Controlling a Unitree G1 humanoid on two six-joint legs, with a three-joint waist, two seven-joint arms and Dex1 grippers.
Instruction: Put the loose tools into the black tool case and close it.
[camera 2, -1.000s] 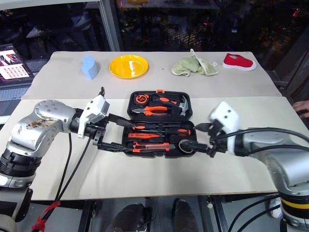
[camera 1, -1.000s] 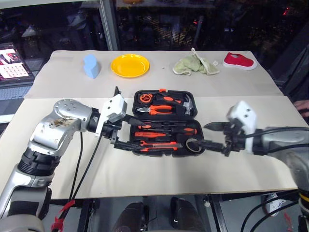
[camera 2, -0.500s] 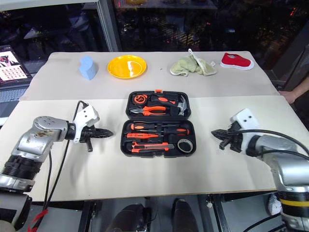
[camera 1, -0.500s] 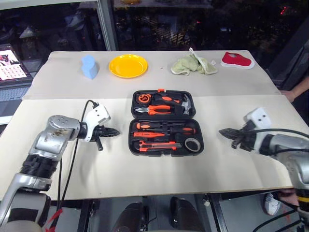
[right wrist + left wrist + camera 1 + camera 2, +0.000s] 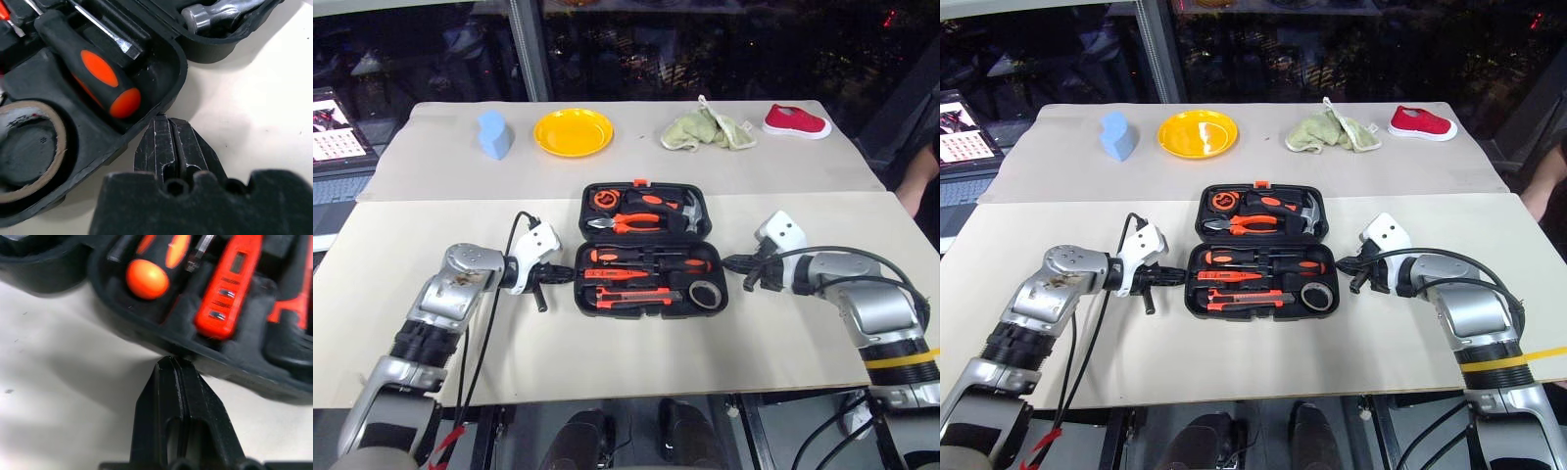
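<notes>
The black tool case (image 5: 649, 249) lies open near the middle of the surface (image 5: 607, 362), its lid half toward the far edge and its tray half toward the near edge. In the tray half, two orange-and-black-handled screwdrivers (image 5: 651, 262) sit in their recesses along the hinge side, the orange-black utility knife (image 5: 631, 297) lies along the near wall, and the small grey tape roll (image 5: 705, 292) fills the round recess at the tray's right end. The lid half holds the orange-handled pliers (image 5: 628, 222) and the hammer (image 5: 690, 208); a small orange latch (image 5: 642, 183) sticks out from its far rim. The left gripper (image 5: 562, 273) is clenched, its two black fingers (image 5: 171, 396) pressed flat together with nothing between them, the tip right at the left outer wall of the tray half; in the left wrist view the tip meets the case rim just below an orange screwdriver butt and the red-orange tester pen. The right gripper (image 5: 732, 263) is likewise clenched and empty, its tip at the right outer wall of the tray half; in the right wrist view it sits at the rim beside a screwdriver handle and the tape roll, though whether it actually presses the plastic I cannot tell. Along the far edge of the surface stand a blue object (image 5: 495, 134), a yellow plate (image 5: 574, 132), a crumpled green cloth (image 5: 709, 129) and a red shoe (image 5: 797, 121), well apart from the case.
</notes>
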